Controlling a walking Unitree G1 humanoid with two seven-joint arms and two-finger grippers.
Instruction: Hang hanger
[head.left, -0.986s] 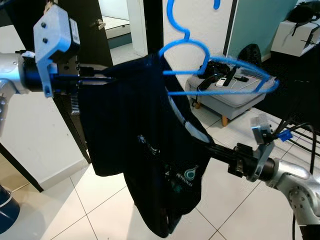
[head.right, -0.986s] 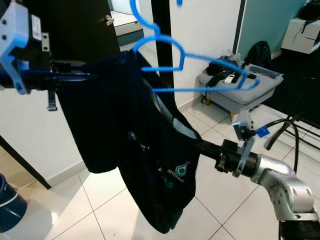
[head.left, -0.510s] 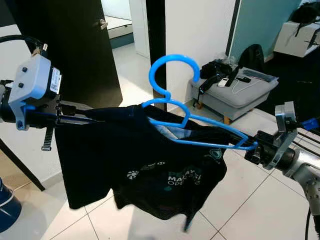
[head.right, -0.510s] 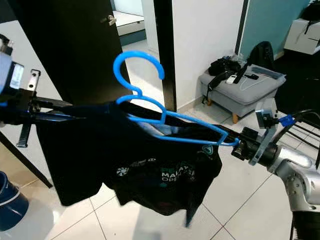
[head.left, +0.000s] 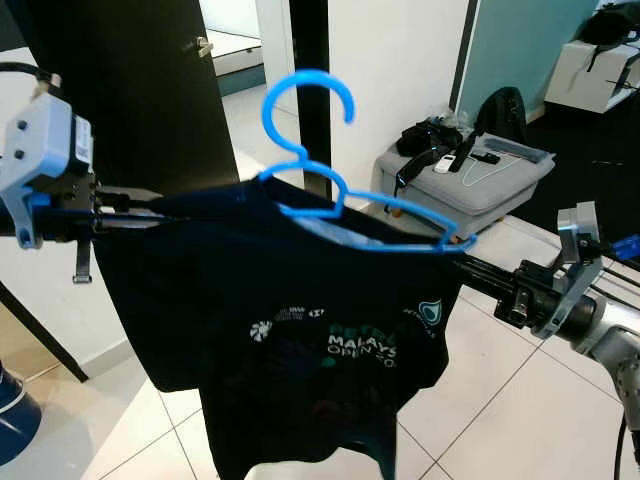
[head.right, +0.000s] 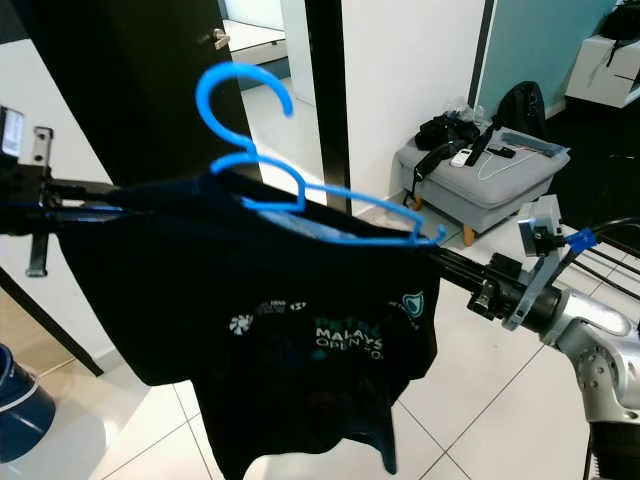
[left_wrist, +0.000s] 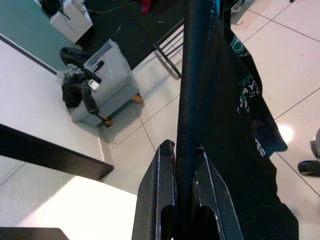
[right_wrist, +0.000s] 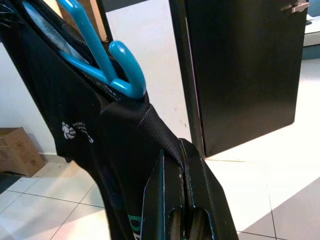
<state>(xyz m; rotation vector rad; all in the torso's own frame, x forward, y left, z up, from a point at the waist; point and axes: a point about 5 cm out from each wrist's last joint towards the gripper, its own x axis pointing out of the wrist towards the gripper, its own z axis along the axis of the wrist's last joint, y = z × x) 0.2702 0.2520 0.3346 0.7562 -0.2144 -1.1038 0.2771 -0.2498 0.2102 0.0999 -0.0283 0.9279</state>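
Counted one blue hanger (head.left: 330, 170), one dark t-shirt (head.left: 300, 340), two grippers (head.left: 150, 200) (head.left: 470, 262), one grey ottoman (head.left: 470, 185), one black door (head.left: 130, 90).

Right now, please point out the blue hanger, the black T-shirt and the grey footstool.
blue hanger (head.left: 300, 90), left eye view, on its hook.
black T-shirt (head.left: 250, 270), left eye view, on the front cloth above the print.
grey footstool (head.left: 470, 185), left eye view, on its cushioned top.

Head stereo pair looks forward and down, both sharing the black T-shirt (head.left: 300, 330) on its blue hanger (head.left: 330, 190). Wrist views look close along each gripper's fingers at pinched fabric.
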